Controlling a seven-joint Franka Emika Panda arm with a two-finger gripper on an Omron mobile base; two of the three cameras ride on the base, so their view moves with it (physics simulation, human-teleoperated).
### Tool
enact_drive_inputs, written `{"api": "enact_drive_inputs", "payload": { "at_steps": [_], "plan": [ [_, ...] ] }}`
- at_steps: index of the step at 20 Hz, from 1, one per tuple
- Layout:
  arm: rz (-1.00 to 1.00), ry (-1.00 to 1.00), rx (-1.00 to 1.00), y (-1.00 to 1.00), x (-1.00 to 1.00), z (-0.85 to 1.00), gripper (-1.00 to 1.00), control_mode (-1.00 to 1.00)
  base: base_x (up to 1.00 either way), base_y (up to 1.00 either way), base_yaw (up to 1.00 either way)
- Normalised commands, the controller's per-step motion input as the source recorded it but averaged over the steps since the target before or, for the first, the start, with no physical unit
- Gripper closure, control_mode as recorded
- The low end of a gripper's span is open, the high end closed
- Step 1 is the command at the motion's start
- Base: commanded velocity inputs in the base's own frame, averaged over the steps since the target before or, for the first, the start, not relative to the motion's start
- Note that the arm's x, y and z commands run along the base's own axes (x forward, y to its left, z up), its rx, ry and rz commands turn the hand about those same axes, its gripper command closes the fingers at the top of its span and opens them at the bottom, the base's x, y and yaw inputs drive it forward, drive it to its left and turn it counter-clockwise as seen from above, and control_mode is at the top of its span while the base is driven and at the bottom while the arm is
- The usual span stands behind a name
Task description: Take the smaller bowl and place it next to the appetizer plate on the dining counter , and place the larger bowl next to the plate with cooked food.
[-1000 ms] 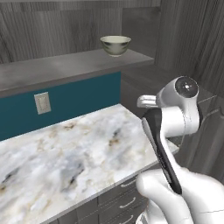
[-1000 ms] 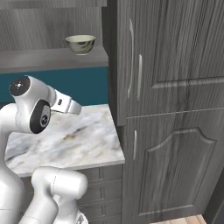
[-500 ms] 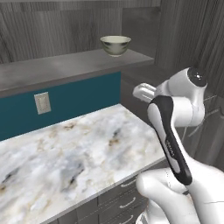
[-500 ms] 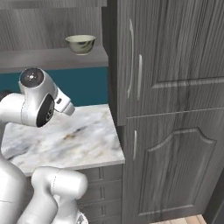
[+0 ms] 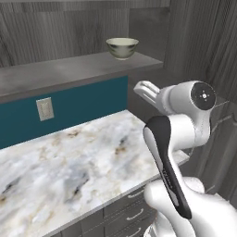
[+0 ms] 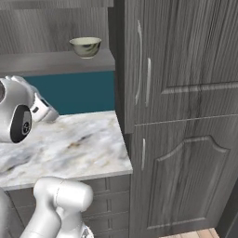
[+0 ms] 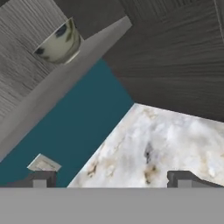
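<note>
Left base view takes in the biggest thing first, the tall dark grey wood-grain cabinet (image 5: 199, 46) that walls off the right of the scene, its long door handles plain in the right base view; next the white-grey marble counter with brown veins (image 5: 69, 162), which sits over grey drawers and so is likely not the dining counter the task names; behind it runs a teal backsplash (image 5: 83, 104) with a pale wall socket (image 5: 45, 109), and above that a grey shelf (image 5: 69, 69); on the shelf's right end, near the cabinet, stands a small deep bowl, pale greenish inside with a darker mottled outside and a thin light rim (image 5: 122, 47), upright and alone, which by its look is the smaller bowl; it seems stored up there out of the way of the worktop, so it has to be fetched from above counter height; the white arm is folded over the counter's right end, well below and apart from the bowl; in the hand view the gripper (image 7: 114, 179) is released, its two dark tips spread wide with nothing between them, and the camera looks up along them with the bowl far off at the upper left; I judge this to be the approach, with a reach up to shelf level to come.
</note>
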Motion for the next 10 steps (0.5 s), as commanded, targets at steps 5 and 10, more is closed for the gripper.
{"api": "enact_drive_inputs", "payload": {
  "at_steps": [5, 10],
  "plan": [
    [-0.04, -0.01, 0.11, 0.0, 0.0, 0.61, -1.0, -1.0, 0.0, 0.0, 0.0],
    [0.0, 0.0, 0.01, 0.0, 0.18, 0.13, -1.0, -1.0, 0.0, 0.0, 0.0]
  ]
}}
